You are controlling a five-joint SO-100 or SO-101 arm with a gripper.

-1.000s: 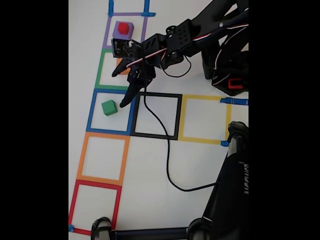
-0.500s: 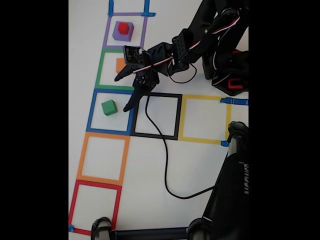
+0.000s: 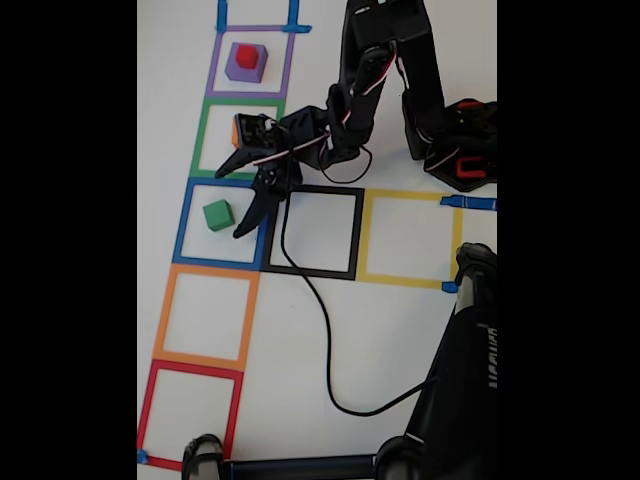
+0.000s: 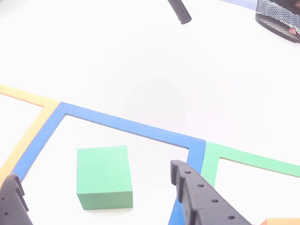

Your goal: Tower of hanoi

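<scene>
In the fixed view a small red cube (image 3: 247, 55) sits on the purple cube (image 3: 245, 68) inside the purple tape square. The orange cube (image 3: 238, 131) stands in the green tape square, partly hidden behind the arm. The green cube (image 3: 218, 215) rests alone in the blue tape square (image 3: 183, 225). My gripper (image 3: 230, 204) hangs open just right of the green cube, with one finger toward the green square and one over the blue border. In the other view the green cube (image 4: 104, 177) lies between my spread fingers, touching neither, and the gripper (image 4: 93, 172) is open.
A black cable (image 3: 328, 340) trails from the arm across the black tape square (image 3: 356, 235). Yellow (image 3: 410, 197), orange (image 3: 205, 272) and red (image 3: 190, 370) tape squares lie on the white table. The arm's base (image 3: 455, 140) is at upper right, and a dark stand (image 3: 460, 380) at lower right.
The arm has folded in and the gripper has slid down and left, from over the green tape square to beside the green cube. The jaws stay open and the cubes have not moved.
</scene>
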